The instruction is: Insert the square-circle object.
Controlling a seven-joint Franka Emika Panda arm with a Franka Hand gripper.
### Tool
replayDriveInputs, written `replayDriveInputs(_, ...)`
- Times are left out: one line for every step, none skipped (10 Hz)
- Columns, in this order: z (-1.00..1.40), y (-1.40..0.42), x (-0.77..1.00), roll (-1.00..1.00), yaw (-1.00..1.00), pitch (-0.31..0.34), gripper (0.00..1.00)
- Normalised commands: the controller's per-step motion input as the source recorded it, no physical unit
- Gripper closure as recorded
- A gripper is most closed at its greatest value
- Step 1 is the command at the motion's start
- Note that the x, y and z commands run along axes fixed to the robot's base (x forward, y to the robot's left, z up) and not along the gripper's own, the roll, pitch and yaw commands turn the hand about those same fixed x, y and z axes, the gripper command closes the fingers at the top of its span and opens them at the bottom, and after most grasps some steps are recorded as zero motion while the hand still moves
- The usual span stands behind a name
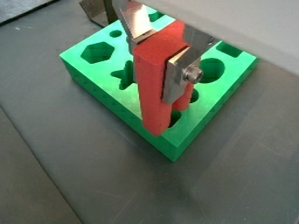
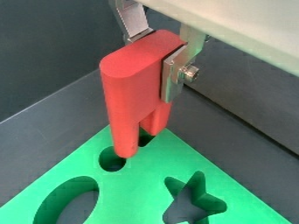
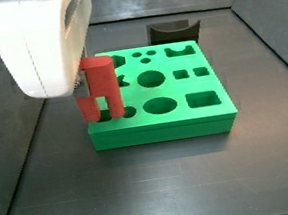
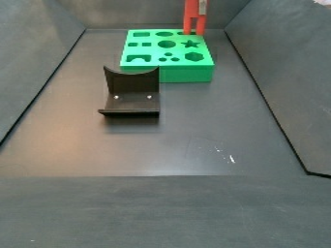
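Note:
My gripper (image 1: 162, 57) is shut on the square-circle object (image 1: 155, 83), a red piece with two prongs, one rounded and one square. Silver finger plates (image 2: 173, 74) clamp its upper part in both wrist views. The piece hangs upright, prongs down, over a corner of the green board (image 1: 177, 147) with shaped holes. Its prong tips (image 2: 124, 147) sit at a round hole (image 2: 112, 161) and the hole beside it. I cannot tell whether they enter them. In a side view the red piece (image 3: 100, 90) stands at the board's (image 3: 163, 127) near-left corner under the white wrist housing (image 3: 37, 44).
The dark fixture (image 4: 130, 97) stands on the grey floor apart from the board (image 4: 168, 73), and shows behind the board in a side view (image 3: 170, 30). Dark walls ring the floor. The board has star, hexagon, round and square holes.

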Motion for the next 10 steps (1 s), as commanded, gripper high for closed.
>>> replayDriveInputs(-0.33, 0.00, 0.47, 0.00, -0.13, 0.114, 1.00)
replayDriveInputs(-0.33, -0.03, 0.55, 0.00, -0.10, 0.139, 1.00)
replayDriveInputs(-0.30, -0.03, 0.63, 0.00, -0.14, 0.183, 1.00)
replayDriveInputs(-0.34, -0.04, 0.50, 0.00, -0.15, 0.131, 1.00)
replayDriveInputs(-0.47, 0.00, 0.29, 0.00, -0.11, 0.027, 1.00)
replayDriveInputs(-0.62, 0.00, 0.03, 0.04, -0.09, 0.000, 1.00)
replayDriveInputs(-0.65, -0.03, 0.00, 0.05, 0.00, -0.059, 1.00)
replayDriveInputs(-0.65, 0.00, -0.23, 0.09, 0.00, -0.127, 1.00)
replayDriveInputs(-0.51, 0.00, -0.23, 0.03, 0.24, -0.173, 1.00)
replayDriveInputs(-0.50, -0.03, -0.11, 0.05, 0.37, -0.154, 1.00)
